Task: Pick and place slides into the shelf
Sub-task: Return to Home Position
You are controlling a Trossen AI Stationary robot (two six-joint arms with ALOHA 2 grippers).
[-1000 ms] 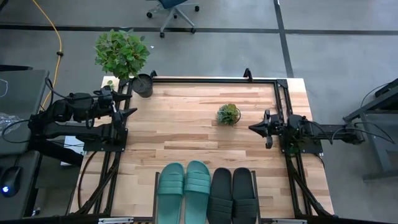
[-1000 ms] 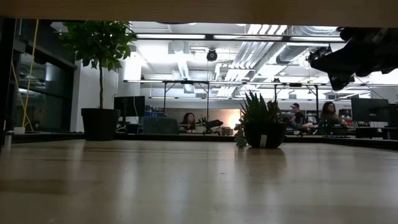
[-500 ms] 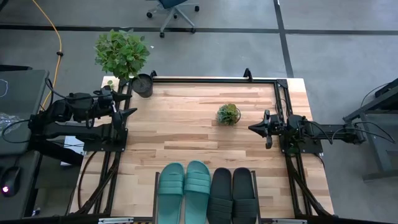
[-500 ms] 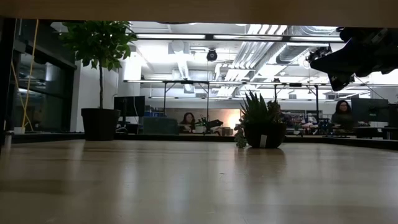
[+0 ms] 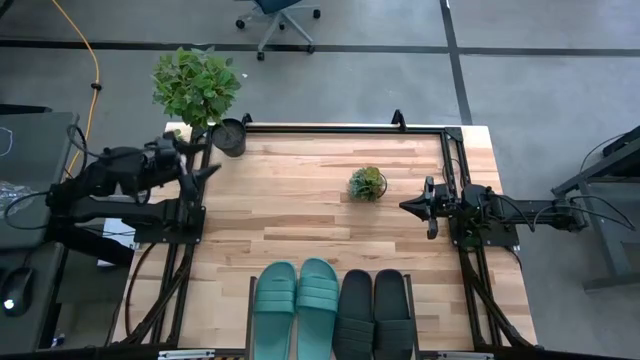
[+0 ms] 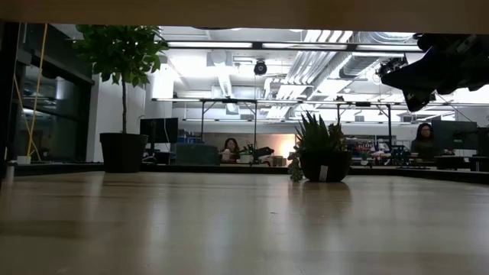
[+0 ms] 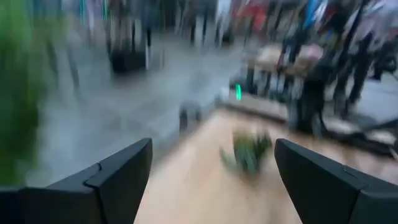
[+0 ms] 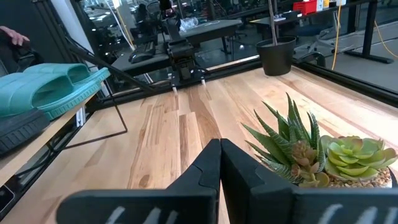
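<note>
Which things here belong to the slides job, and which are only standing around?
Job: teal slides, black slides, shelf under them, left claw, right claw.
Just there: small succulent, large potted plant, office chair.

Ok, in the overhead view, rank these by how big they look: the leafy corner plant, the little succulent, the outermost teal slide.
1. Tied: leafy corner plant and outermost teal slide; the slide runs off the picture's edge, so unranked.
2. Smallest: little succulent.
</note>
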